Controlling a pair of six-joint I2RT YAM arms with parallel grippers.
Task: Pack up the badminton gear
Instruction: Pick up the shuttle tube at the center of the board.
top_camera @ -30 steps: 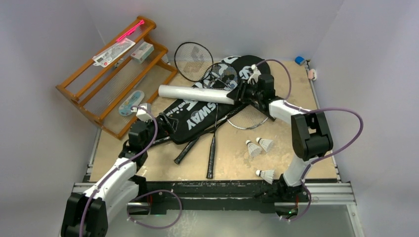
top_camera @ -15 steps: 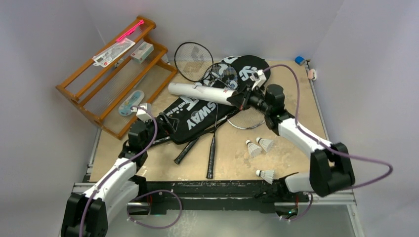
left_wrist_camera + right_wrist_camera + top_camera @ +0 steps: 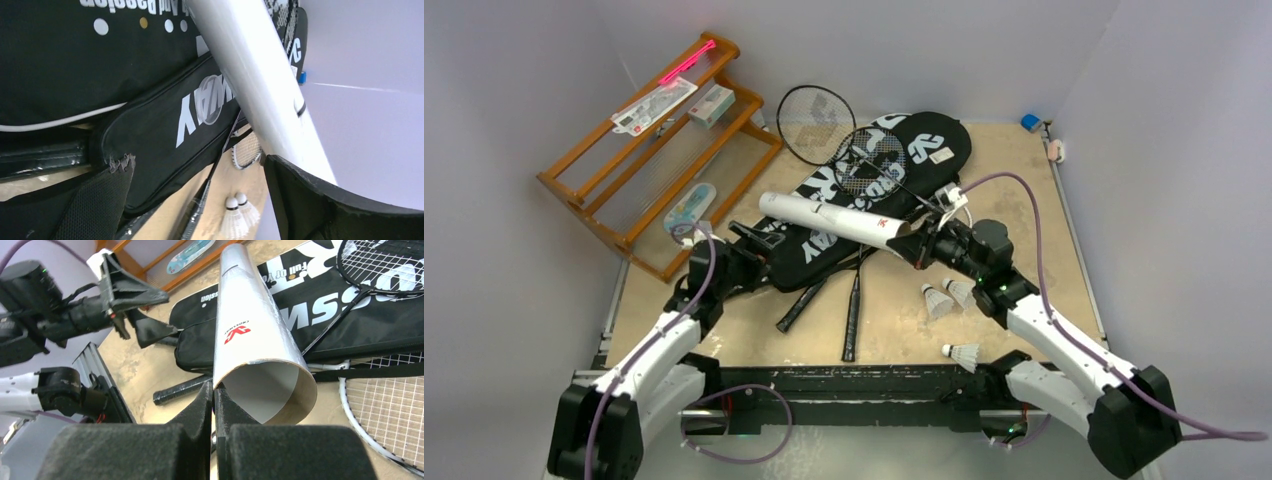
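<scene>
- Top external view: the long white tube [image 3: 829, 217] lies slanted over the two black covers [image 3: 924, 150]. Its open end points to the right and its other end points to the left.
- The right gripper [image 3: 917, 247] holds the tube at the open end. In the right wrist view its fingers [image 3: 197, 410] are pressed tight together on the thin wall of the tube's mouth.
- The left gripper [image 3: 752, 240] is near the tube's other end. Its fingers are spread wide and hold nothing. I cannot tell if it touches the tube.
- In the left wrist view the tube crosses in front of the covers, and one finger hides part of it.
- The covers lie in the middle of the table [image 3: 1044, 200], one partly over the other. White letters show on them, and "SWAY" can be read.
- One racket head [image 3: 871, 160] rests on top of the covers. Another racket head [image 3: 816, 122] lies just beside it at the far side, partly on the table.
- Two black handles [image 3: 854, 320] point toward the near edge, one from under the covers, the other on a racket lying over them.
- A white-framed racket [image 3: 380, 425] lies on the table under the tube's open end.
- Two shuttlecocks [image 3: 949, 296] lie side by side near the right gripper. A third shuttlecock [image 3: 964, 353] lies alone close to the near edge.
- The wooden rack [image 3: 659, 150] stands at the far left. It holds small packets [image 3: 654, 105] and a pink stick [image 3: 686, 62].
</scene>
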